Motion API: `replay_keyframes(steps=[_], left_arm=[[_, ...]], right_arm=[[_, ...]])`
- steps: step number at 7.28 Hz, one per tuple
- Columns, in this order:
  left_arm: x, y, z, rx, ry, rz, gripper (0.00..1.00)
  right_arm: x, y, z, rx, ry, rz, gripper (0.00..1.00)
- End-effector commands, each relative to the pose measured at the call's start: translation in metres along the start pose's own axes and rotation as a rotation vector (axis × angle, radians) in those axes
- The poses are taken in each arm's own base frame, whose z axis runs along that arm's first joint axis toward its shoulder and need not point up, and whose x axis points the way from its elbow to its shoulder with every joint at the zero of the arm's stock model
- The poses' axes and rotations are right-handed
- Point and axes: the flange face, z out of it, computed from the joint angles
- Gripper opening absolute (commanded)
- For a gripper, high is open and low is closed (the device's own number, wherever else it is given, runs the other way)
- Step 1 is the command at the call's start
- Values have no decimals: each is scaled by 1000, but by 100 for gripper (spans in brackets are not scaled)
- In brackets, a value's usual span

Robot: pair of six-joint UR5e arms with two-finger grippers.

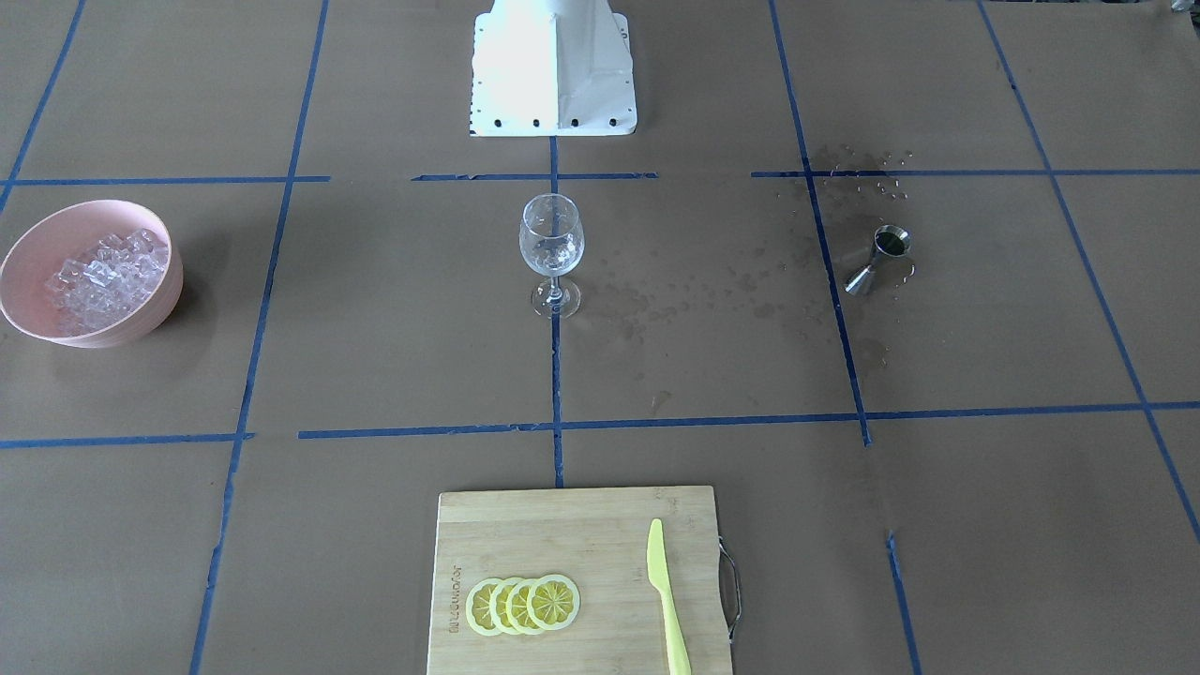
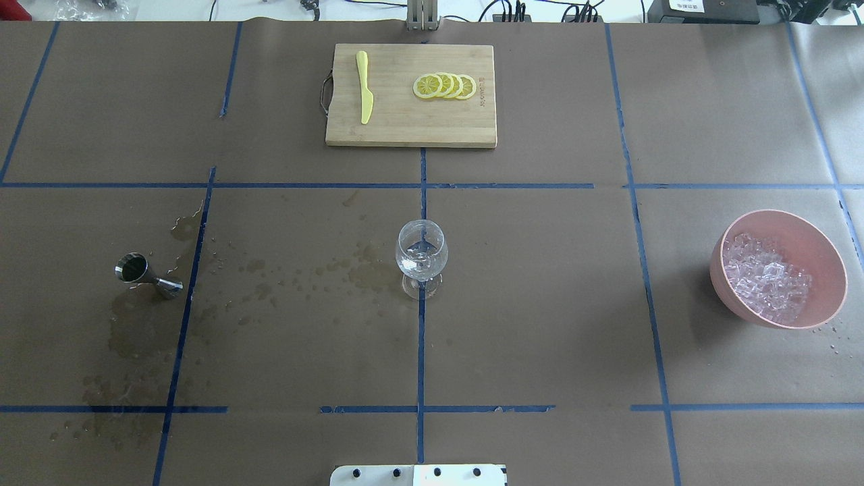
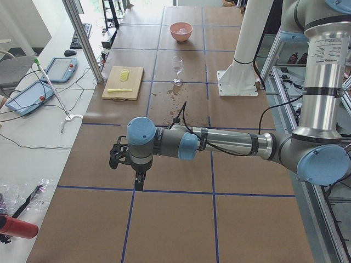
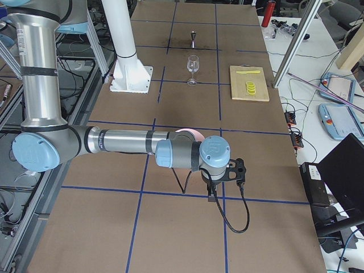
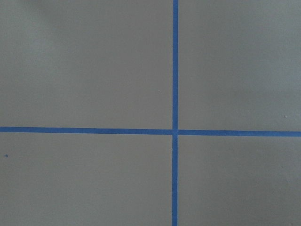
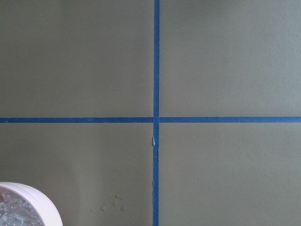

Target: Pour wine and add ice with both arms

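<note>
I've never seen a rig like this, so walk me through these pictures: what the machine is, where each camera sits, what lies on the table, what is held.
This is a robot with two jointed arms at a brown table. Two cameras look down on it, one behind the robot, one facing it. Two stand at the table's ends, showing the left arm and the right arm close up. Two ride on the wrists and see mostly bare table. On it: a wine glass, a pink bowl of ice, a metal jigger among wet stains, a cutting board with lemon slices and a yellow knife. The left hand and right hand hang above the table; nothing seems held; open or shut, I cannot tell.
</note>
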Motion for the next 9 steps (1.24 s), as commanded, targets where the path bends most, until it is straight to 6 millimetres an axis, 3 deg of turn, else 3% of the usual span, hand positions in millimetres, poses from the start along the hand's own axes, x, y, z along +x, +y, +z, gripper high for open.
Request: replay_keyframes(steps=[1, 2, 3, 4, 5, 6, 8, 9], left_arm=[[3, -2, -2, 18, 2, 19, 100], [13, -6, -8, 50, 6, 54, 100], [51, -23, -42, 128, 15, 131, 100], [98, -26, -78, 200, 27, 184, 100], [165, -17, -96, 238, 61, 208, 100], [235, -5, -102, 254, 101, 191, 100], [318, 32, -93, 243, 159, 136, 100], [346, 61, -76, 274, 171, 99, 100]], right_arm=[[-1, 0, -1, 3, 0, -3, 100], [-1, -2, -1, 4, 0, -5, 100], [-3, -3, -2, 7, -2, -8, 100], [-4, -3, -2, 7, -2, -10, 100], [-5, -3, -3, 9, -3, -11, 100], [-6, -3, -3, 7, -3, -12, 100], [-6, -3, -2, 6, -5, -15, 100], [-9, -4, -4, 11, -5, -19, 100]])
